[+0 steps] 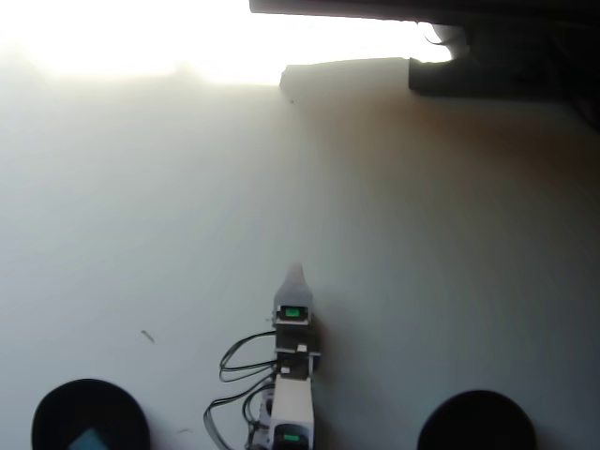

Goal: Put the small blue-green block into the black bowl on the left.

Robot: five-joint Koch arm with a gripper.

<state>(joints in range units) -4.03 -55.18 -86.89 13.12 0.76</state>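
You are looking straight down on a pale surface [169, 234], washed out by glare along the top. 2 black bowls sit at the bottom edge, well apart: the left bowl [56, 412] and the right bowl [478, 420]. Between them the arm [292, 394] reaches up from the bottom edge, black cables looping at its left side, green lights on 2 of its motors. It ends in the jaws [296, 274], which show only as 1 pale tip, so you cannot tell whether they are apart or together; nothing shows in them.

The block [91, 439], small and blue-green, lies inside the left bowl, cut by the frame edge. That suggests the task is done or nearly so.

Risks from here: glare could hide anything near the top, and the loose cables could snag and drag on a swing toward the left bowl, nudging it.

No brand, label or writing can be read.
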